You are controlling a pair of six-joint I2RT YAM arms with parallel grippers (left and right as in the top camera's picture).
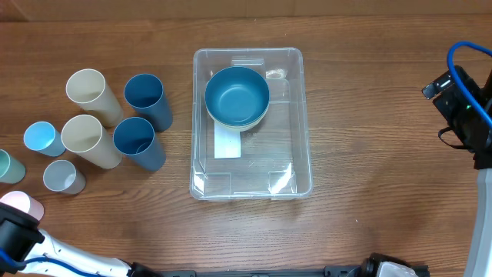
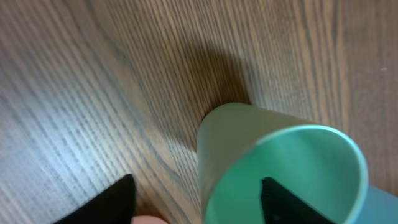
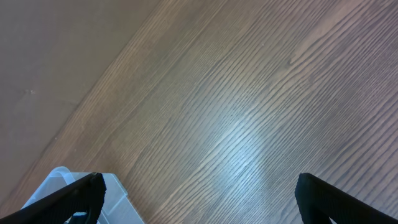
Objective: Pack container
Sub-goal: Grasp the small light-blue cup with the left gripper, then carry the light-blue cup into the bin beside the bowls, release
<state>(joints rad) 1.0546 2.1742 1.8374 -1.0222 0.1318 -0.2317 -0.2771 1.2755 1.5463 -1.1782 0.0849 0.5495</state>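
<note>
**Two claws, and one of them is among the cups**

The left claw (image 2: 196,186) is sitting among the cups, well to the left of the container (image 1: 304,115). Its two dark fingers (image 2: 112,202) are showing with a gap between them, but I cannot tell whether they are clamping on something. A small piece of a pink cup (image 2: 149,219) is appearing at the bottom edge of the wrist view, just beside one finger. A mint-green cup (image 2: 249,149) is standing beyond it. The other finger is covering part of its mouth in the picture, and I cannot tell if it is really inside.

The right claw (image 3: 199,183) is hanging over the bare table (image 3: 236,112), to the right of the container. Its jaws are standing wide apart and are holding nothing.

The container is resting upright on the table. A blue bowl (image 1: 237,96) is sitting in its far half and is overlapping the top of the white label (image 1: 227,146) on the base. To the left of the container, two cream cups (image 1: 88,88) and two dark blue cups (image 1: 146,96) are standing close together. Farther from the container, a light blue cup (image 1: 40,137) and a pale grey cup (image 1: 61,175) are standing.
</note>
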